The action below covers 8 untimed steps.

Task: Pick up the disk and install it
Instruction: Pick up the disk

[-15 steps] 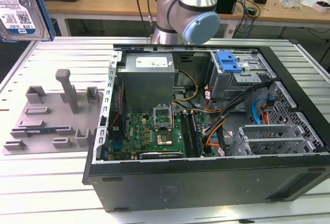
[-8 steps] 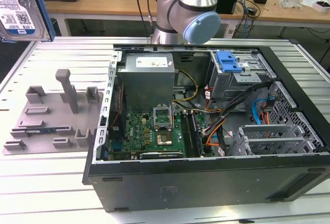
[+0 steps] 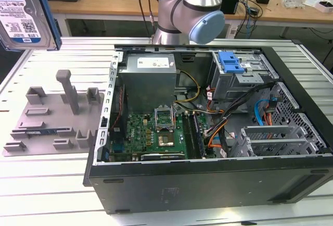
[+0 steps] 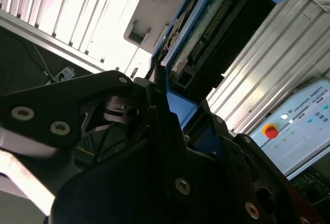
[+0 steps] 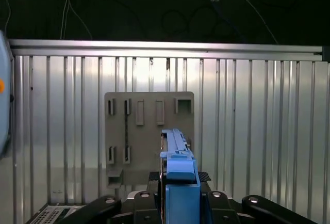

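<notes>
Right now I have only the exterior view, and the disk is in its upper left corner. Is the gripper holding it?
Observer: Yes. In the second wrist view the gripper is shut on the disk, clamping its blue bracket.
Operator: I see the label side. What does the other side show?
Observer: In the second wrist view, the circuit board side with a connector row.
Operator: Does the disk touch anything else?
Observer: In the first wrist view the disk is edge-on, with the grey fixture plate behind it and apart from it.
</notes>
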{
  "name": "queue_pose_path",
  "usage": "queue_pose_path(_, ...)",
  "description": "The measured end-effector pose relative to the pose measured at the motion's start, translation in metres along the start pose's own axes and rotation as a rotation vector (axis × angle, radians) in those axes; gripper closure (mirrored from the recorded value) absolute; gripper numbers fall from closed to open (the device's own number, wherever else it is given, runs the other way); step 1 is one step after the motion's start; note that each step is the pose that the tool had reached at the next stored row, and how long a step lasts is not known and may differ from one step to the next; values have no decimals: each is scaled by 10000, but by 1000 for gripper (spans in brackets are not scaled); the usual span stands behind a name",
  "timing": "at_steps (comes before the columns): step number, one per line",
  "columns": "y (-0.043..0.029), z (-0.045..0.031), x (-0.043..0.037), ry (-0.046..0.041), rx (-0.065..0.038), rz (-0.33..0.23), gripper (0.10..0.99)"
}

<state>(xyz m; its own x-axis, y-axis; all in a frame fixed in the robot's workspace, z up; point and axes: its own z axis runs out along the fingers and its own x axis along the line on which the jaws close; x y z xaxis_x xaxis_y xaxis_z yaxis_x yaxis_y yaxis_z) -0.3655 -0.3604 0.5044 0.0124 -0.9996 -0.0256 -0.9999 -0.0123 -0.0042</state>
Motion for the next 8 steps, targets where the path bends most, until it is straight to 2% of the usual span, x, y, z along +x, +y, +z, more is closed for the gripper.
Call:
queue_pose_path(5, -190, 15, 104, 6, 0, -1, 722)
queue_pose_path(8, -407, 47, 179, 17, 1, 0, 722)
